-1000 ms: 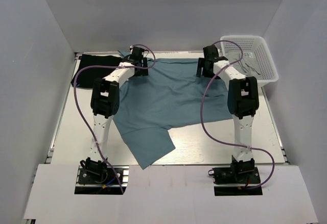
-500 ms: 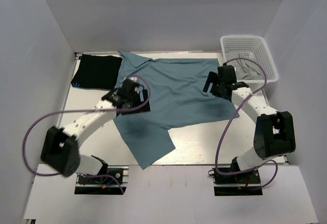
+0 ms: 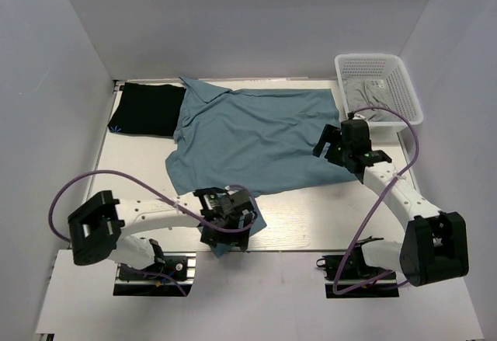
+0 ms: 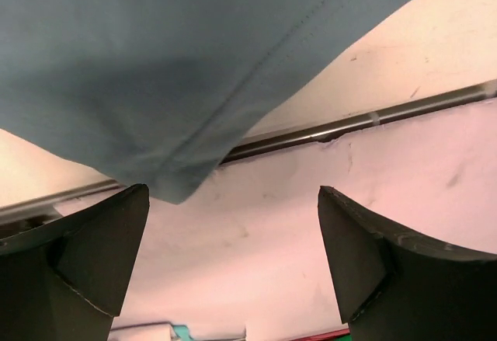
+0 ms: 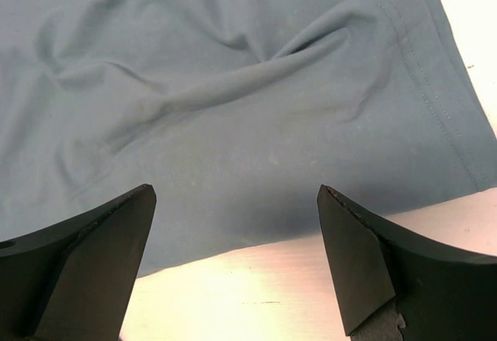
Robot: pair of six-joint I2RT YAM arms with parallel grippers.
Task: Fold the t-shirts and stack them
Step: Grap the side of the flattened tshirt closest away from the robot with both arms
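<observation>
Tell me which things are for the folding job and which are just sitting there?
For the job:
teal-blue t-shirt, spread out on the table
black t-shirt, at the far left corner

Also for the job:
white basket, at the far right
grey cloth inside it

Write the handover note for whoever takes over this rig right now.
Left gripper: open, empty, at the teal t-shirt's near corner by the table's front edge.
Right gripper: open, empty, just above the same shirt's right-hand edge.
Teal t-shirt: spread out mid-table, unfolded, its far-left edge meeting the black t-shirt.
Black t-shirt: a compact rectangle in the far-left corner, apparently folded.
Done: the black one at most.
Left: fold the teal one, stack it on the black one, then do the same with the grey cloth in the basket.
</observation>
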